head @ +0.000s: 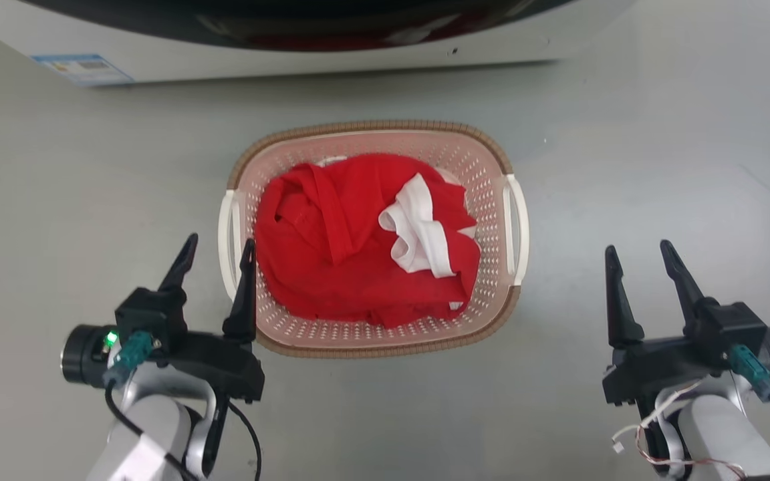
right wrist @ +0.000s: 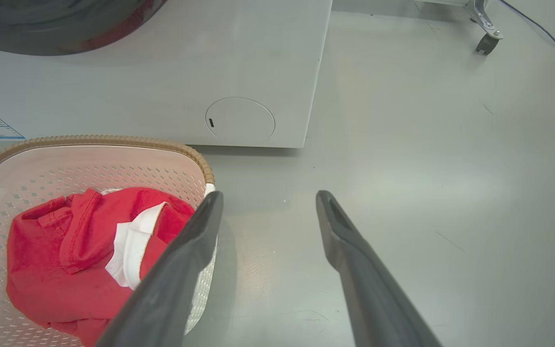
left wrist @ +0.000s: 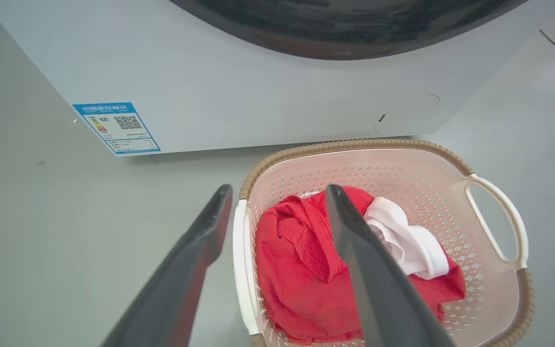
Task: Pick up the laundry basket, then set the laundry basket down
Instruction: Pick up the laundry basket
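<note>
The laundry basket (head: pixel 371 127) stands on the grey floor in front of the washing machine, pale pink with a brown rim and white side handles. A red garment (head: pixel 338 247) and a white one (head: pixel 418 234) lie in it. My left gripper (head: pixel 219 240) is open at the basket's left side. In the left wrist view my left gripper (left wrist: pixel 278 189) straddles the white left handle (left wrist: pixel 240 260), one finger outside, one over the inside of the basket (left wrist: pixel 403 168). My right gripper (head: pixel 637 246) is open, well right of the right handle (head: pixel 517 227). My right gripper (right wrist: pixel 269 193) hangs over bare floor beside the basket (right wrist: pixel 65 164).
The white washing machine (head: pixel 358 60) with its dark door stands just behind the basket, a blue label (left wrist: pixel 116 127) on its lower left front. A caster wheel (right wrist: pixel 487 43) shows far off to the right. Grey floor (head: pixel 659 147) lies on both sides of the basket.
</note>
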You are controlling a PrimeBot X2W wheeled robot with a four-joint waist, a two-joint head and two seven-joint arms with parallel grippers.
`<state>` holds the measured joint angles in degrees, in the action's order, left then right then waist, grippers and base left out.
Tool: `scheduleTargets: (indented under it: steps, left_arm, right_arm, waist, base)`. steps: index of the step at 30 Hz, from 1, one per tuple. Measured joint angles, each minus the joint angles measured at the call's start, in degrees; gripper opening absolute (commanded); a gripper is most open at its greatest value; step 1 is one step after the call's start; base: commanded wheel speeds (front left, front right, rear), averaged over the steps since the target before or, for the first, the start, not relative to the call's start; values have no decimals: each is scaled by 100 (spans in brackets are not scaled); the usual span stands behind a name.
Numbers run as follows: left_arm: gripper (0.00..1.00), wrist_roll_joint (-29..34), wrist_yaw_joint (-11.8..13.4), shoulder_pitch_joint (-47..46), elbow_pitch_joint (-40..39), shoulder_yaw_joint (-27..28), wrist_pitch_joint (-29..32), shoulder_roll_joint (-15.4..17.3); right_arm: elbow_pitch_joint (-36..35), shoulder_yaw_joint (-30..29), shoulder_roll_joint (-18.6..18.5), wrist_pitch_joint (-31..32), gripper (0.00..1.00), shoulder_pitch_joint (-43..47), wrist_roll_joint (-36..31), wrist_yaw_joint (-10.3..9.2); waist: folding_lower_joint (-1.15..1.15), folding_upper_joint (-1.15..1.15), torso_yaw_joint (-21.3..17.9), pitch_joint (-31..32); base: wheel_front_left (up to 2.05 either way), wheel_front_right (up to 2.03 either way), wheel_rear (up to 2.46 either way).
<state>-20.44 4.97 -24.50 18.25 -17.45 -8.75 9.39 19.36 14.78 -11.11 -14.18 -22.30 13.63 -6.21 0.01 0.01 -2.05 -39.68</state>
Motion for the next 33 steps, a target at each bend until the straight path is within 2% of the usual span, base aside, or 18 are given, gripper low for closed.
scheduleTargets:
  steps: [11,28,33]
  left_arm:
    - [100,-75,-244,-886,1001,36,305,19]
    - [100,-375,-613,-2115,2579,81,1024,-65]
    - [100,-467,-709,-2369,2921,138,1236,-99]
  right_arm:
    - [928,280,304,86,100,-775,-49,169]
    - [2513,704,649,515,100,-2122,-132,477]
    - [2825,773,688,654,100,-2401,-146,500]
  waist:
    - [0,0,-59,-659]
    - [-1,-1,-90,-798]
    - [-1,-1,-99,-823]
  base:
    - [0,0,0]
    - [0,0,0]
    - [0,0,0]
